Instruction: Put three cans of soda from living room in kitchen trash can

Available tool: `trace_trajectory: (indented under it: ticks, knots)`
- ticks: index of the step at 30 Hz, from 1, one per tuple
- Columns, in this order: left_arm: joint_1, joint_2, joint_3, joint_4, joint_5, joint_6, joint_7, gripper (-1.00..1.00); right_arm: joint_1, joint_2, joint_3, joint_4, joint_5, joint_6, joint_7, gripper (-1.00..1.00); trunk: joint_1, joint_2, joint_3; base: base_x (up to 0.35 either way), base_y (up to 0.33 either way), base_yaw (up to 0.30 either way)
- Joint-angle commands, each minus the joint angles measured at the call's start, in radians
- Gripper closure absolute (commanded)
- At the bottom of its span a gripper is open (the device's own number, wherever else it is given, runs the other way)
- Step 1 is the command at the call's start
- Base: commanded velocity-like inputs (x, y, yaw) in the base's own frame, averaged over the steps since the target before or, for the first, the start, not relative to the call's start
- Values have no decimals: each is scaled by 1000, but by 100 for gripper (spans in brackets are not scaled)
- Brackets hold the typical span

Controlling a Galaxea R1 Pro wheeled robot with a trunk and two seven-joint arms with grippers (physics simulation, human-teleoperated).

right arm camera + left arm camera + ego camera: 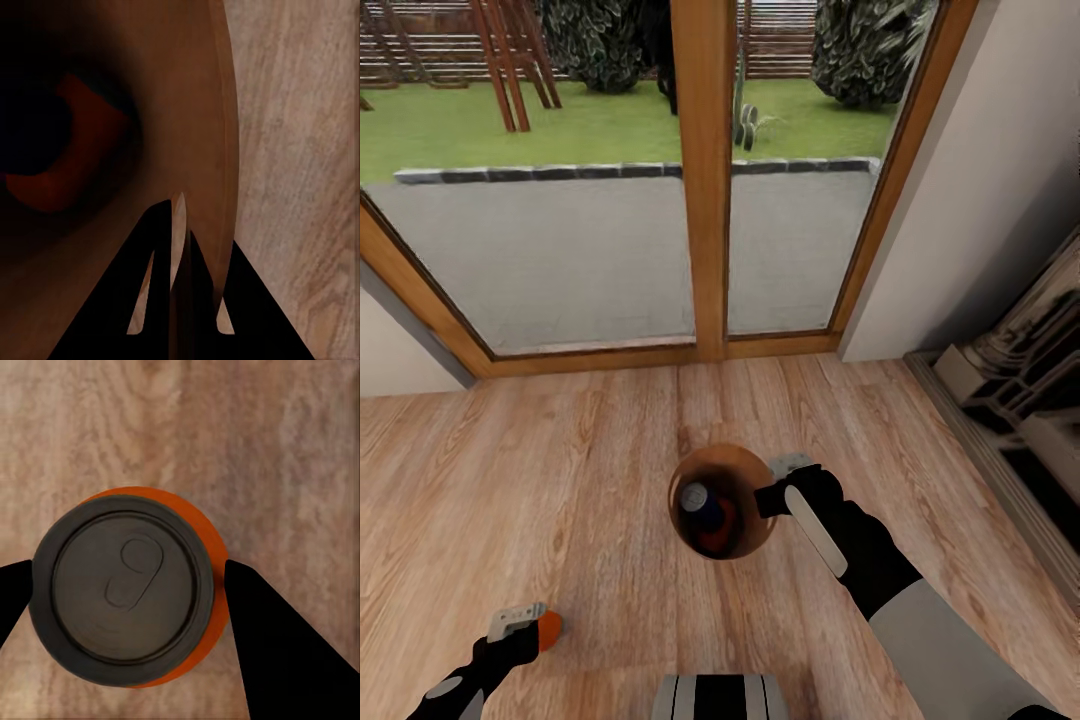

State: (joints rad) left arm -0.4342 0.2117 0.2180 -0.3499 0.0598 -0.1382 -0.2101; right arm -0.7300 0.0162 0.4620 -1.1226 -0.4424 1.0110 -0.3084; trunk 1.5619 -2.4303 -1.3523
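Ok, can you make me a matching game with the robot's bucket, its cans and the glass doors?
Things:
1. blue can
2. orange can with the pull tab showing
3. bucket
4. glass doors

Where or how:
a. between the left gripper's fingers
b. straight ahead, with grass outside
c. lying inside the bucket, beside another orange can
d. pinched by its rim in the right gripper, above the wood floor

Pairs: 1-c, 2-a, 3-d, 4-b
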Motion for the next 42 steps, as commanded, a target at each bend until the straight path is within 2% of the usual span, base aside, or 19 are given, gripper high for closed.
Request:
trace_trajectory:
  ticks: [1, 23, 42]
  knots:
    - [0, 0, 0, 0, -2, 0, 0, 100, 0, 0, 0, 0, -21, -4, 5, 100, -4, 7, 3, 0, 0, 0]
    - [0, 0, 0, 0, -2, 0, 0, 100, 0, 0, 0, 0, -21, -5, 4, 100, -88, 161, 73, 0, 0, 0]
    - [0, 0, 0, 0, -2, 0, 0, 100, 0, 0, 0, 0, -21, -5, 5, 100, -161, 294, 161, 0, 0, 0]
